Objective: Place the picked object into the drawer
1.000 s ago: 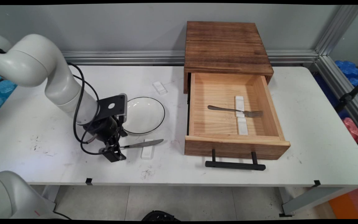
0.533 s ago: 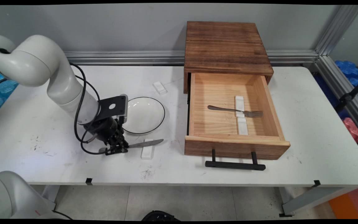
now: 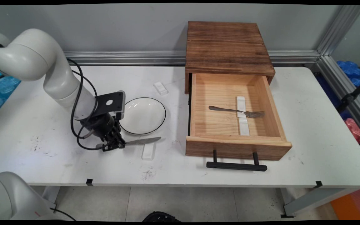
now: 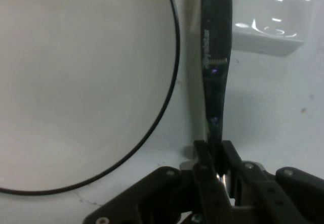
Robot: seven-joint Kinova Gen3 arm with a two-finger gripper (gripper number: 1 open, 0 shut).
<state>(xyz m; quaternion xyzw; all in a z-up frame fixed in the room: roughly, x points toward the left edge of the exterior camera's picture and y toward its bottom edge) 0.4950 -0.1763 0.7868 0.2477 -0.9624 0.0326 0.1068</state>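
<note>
gripper (image 3: pixel 115 145) pinching the knife (image 3: pixel 142 141) by its handle near the table's (image 3: pixel 27 131) front edge; thin, stiff, probably slippery metal.

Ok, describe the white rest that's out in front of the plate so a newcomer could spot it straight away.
Start at the open wooden drawer and look left to the black-rimmed plate. Nearer the table's front edge lies the small white rest, just under the blade of the knife clamped in the gripper. Another white block sits behind the plate.
</note>
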